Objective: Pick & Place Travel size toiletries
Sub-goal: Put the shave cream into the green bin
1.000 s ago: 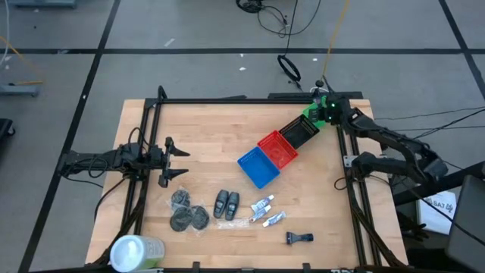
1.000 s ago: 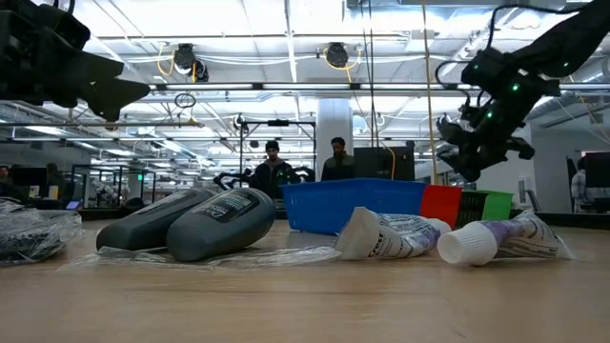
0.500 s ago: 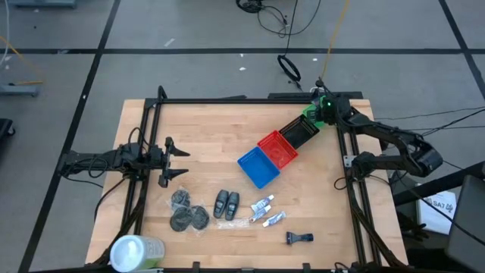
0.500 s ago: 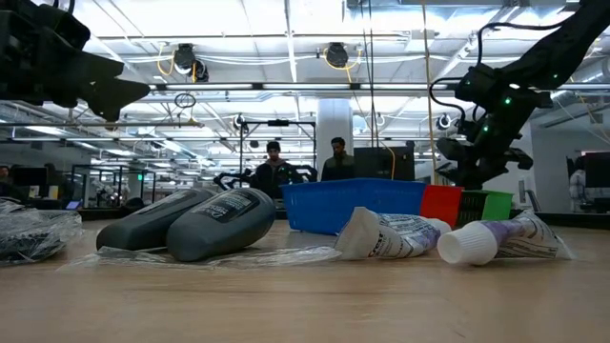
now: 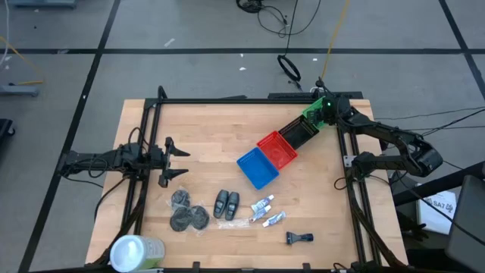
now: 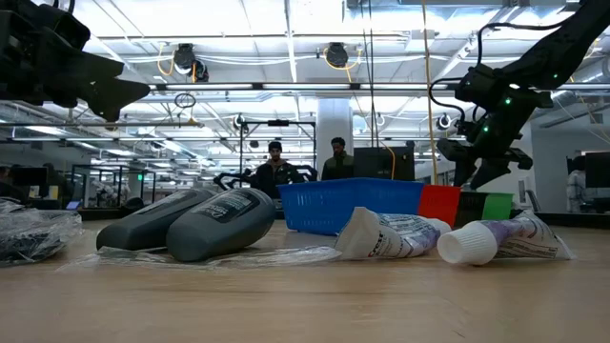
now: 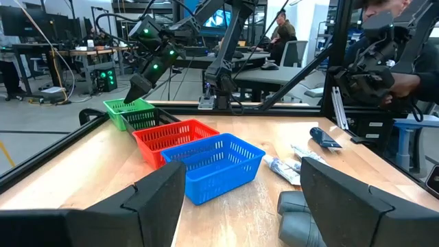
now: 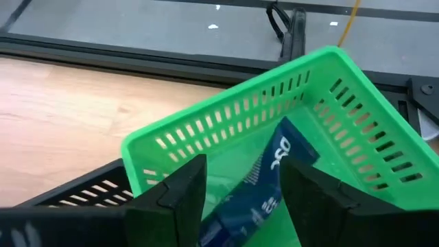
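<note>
Here we are hovering our right gripper (image 8: 236, 189) over the green basket (image 8: 357, 110), fingers spread apart and holding nothing, with a blue-labelled tube (image 8: 264, 175) lying inside it. Our left gripper (image 5: 176, 161) is waiting wide open at the table's left side. The remaining toiletries, two dark bottles (image 5: 226, 203) and white tubes (image 5: 267, 211), are lying near the table's front edge.

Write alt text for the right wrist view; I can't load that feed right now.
The right claw, fingers open, hangs over a green basket that holds a blue-and-white packet. A black basket sits directly beside the green one on the wooden table, with grey floor beyond the table's edge.
</note>
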Tool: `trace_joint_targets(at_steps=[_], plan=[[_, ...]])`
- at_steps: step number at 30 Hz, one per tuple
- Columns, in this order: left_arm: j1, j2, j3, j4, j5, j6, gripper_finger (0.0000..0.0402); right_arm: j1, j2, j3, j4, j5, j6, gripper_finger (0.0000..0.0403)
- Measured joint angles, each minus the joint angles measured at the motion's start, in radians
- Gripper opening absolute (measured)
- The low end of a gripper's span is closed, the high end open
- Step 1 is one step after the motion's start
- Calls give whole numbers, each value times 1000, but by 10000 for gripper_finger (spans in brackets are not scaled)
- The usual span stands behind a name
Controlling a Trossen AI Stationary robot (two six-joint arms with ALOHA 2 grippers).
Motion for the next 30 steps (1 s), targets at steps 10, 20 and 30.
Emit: trace_joint_targets(at_steps=[10, 20, 30], plan=[[0, 0, 0, 0, 0, 0, 283, 57, -84, 0, 12, -376, -33, 158], [0, 0, 0, 0, 0, 0, 283, 255, -193, 0, 152, -409, -12, 146], [0, 0, 0, 0, 0, 0, 283, 486, -196, 0, 244, -462, -6, 146]])
